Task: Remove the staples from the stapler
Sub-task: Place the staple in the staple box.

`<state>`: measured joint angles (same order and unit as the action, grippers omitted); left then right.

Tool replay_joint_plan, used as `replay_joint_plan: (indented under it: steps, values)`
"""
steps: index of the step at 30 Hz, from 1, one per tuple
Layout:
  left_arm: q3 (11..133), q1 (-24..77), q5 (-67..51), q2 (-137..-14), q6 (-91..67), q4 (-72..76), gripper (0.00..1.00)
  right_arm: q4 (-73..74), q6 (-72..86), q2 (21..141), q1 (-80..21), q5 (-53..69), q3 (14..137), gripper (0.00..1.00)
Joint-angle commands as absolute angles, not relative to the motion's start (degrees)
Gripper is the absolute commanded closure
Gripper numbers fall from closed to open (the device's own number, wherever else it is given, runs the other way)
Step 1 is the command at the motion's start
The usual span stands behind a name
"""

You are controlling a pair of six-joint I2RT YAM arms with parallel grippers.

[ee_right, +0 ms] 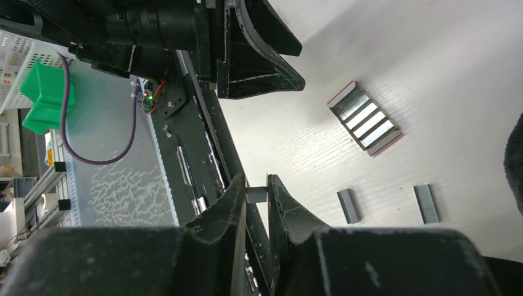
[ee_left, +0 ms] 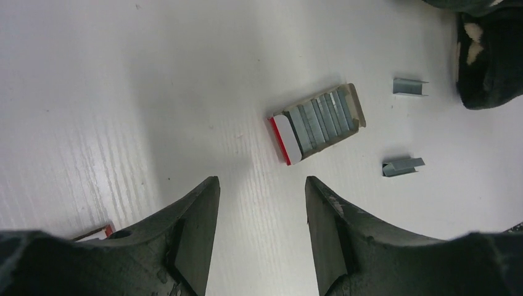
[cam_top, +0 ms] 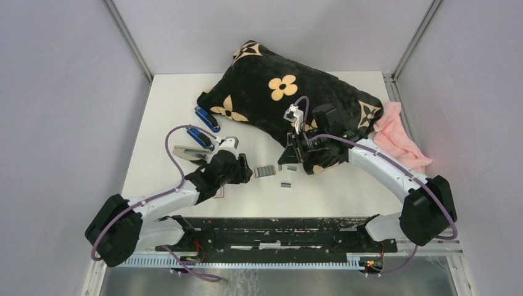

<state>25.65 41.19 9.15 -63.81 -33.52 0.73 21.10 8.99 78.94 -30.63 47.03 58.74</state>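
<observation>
- Staples [ee_right: 259, 195]: one short grey strip is pinched between the fingers of the right gripper [ee_right: 255, 185], low in the centre of the right wrist view. I cannot tell how high it hangs above the counter [ee_right: 432, 74].
- Two more strips [ee_right: 348, 205] lie flat on the counter just to its right in that view, apart from each other.
- An open white-and-red box [ee_left: 317, 122] filled with rows of staples lies at the centre of the left wrist view.
- The left gripper [ee_left: 260, 185] has its fingers roughly half apart with nothing between them.
- The stapler [cam_top: 198, 139] lies open at left centre of the top view, beyond the left gripper.
- The step looks like setting the held strip down.
  - Bring it low over a bare patch beside the other strips and hold it level.
  - Part the fingers slowly, then lift straight up. A strip this light may cling to a finger or flip.
  - Stay off the black pillow [cam_top: 290, 92] close behind, whose plush could swallow a strip.
</observation>
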Motion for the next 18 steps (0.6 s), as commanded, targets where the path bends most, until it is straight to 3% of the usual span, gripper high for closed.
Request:
replay_joint_plan:
  steps: [1,18]
  values:
    - [30.44,40.93,11.27,-68.02,-33.22,1.58,0.39,21.04,7.26,79.65,-30.78,44.58,61.91,0.82]
    - [35.44,41.33,7.58,-78.19,-38.09,3.19,0.39,21.62,6.88,80.90,-31.29,44.03,62.37,0.82]
